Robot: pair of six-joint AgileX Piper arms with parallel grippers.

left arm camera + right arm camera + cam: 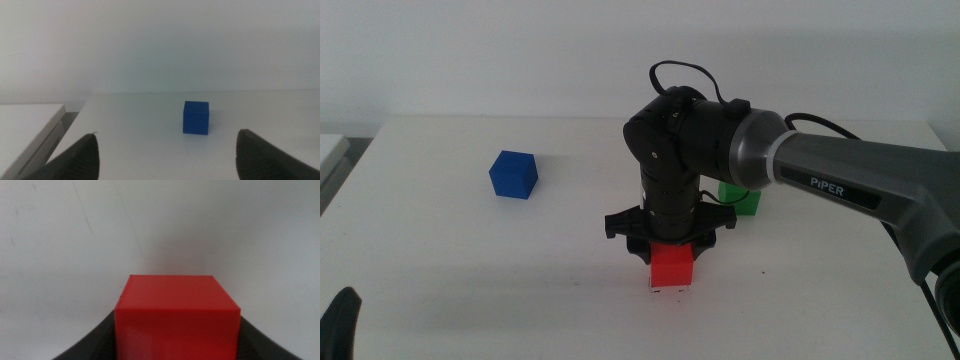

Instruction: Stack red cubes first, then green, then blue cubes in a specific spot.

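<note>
At the table's middle, my right gripper (672, 252) is shut on the red cube (672, 268), which it holds at or just above the white tabletop. In the right wrist view the red cube (176, 315) fills the gap between the dark jaws. The green cube (742, 199) sits just behind the right arm, partly hidden by it. The blue cube (513, 175) stands alone at the far left, also seen as the blue cube (195, 118) ahead of my open left gripper (167, 150). The left gripper (342, 322) waits at the bottom left corner. The specific spot is hidden.
A white flat surface (27, 125) adjoins the table's left edge. The right arm (840, 175) reaches in across the right half of the table. A black cable (685, 75) loops above its wrist.
</note>
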